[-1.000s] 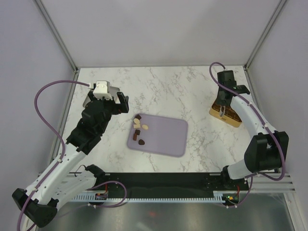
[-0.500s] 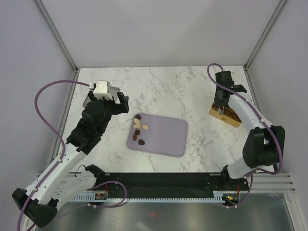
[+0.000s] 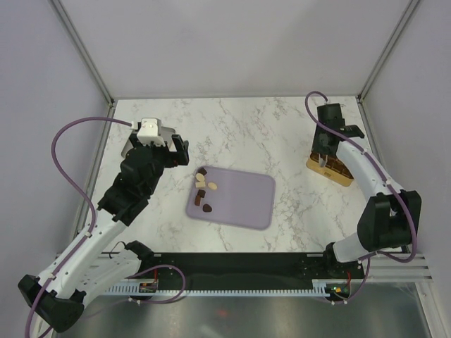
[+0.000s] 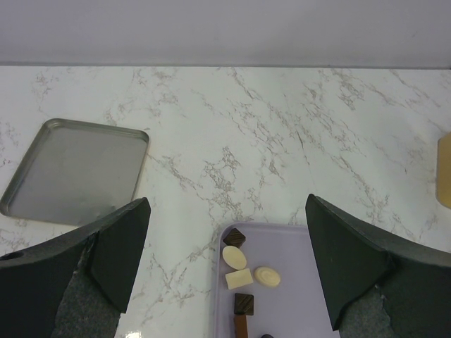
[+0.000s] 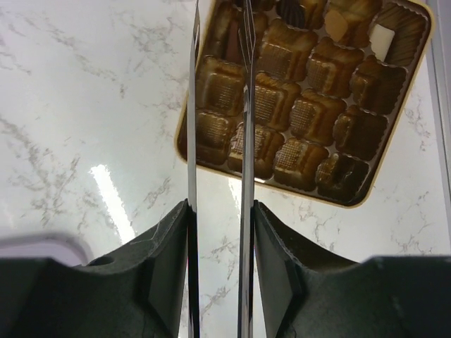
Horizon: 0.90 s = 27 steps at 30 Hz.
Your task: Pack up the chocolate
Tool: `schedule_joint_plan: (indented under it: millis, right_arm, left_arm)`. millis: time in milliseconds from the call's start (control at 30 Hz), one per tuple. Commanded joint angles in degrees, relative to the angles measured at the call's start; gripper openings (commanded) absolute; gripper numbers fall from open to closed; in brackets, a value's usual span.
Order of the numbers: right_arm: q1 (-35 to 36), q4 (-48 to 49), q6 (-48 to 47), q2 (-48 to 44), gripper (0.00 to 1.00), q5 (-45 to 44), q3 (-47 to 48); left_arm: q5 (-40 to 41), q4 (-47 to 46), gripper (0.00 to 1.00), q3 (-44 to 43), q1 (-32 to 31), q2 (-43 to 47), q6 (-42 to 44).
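Right gripper (image 5: 218,236) is clamped on the metal tongs (image 5: 192,141), pads squeezing both blades. The blades run straight out over the gold box (image 5: 310,116), tips cut off at the top of the wrist view, so can't tell if a piece is pinched there. Box is mostly bare compartments, with one cream piece (image 5: 384,39) in a far corner cell and a couple of dark ones beside it. Left gripper (image 4: 225,208) has its jaws spread wide, holding nothing, hovering above the table just off the left end of the lilac tray (image 4: 303,296). The loose chocolate (image 4: 243,274) sits bunched at that left end, strung roughly near-to-far along the tray's short edge, framed between the left fingers in the wrist view. A silver tray (image 4: 70,172) lies off to the left. Key relation: the pieces lie well apart from the tongs, across the table to the robot's left of the box. The left arm is much nearer, but the tool is in the right, so likely the right arm must swing back over the tray for the next piece.
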State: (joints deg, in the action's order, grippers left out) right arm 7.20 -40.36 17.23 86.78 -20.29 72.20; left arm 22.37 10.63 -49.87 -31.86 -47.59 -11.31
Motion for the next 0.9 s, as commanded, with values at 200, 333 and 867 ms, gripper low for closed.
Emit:
schedule_joint_plan:
  millis: [200, 333, 867]
  right_arm:
    - [14.7, 0.3, -1.1, -7.6, 0.48, 2.2, -1.7]
    - [23.7, 1.9, -0.6, -9.5, 0.48, 4.3, -4.8]
    - [50.4, 16.2, -8.3, -6.4, 0.54, 8.7, -9.9]
  left_arm:
    - [0.9, -1.5, 1.0, -1.5, 0.1, -0.2, 1.7]
    - [1.1, -1.5, 1.0, -1.4, 0.1, -0.4, 1.8]
    - [1.7, -1.6, 1.0, -1.4, 0.1, -0.5, 2.0]
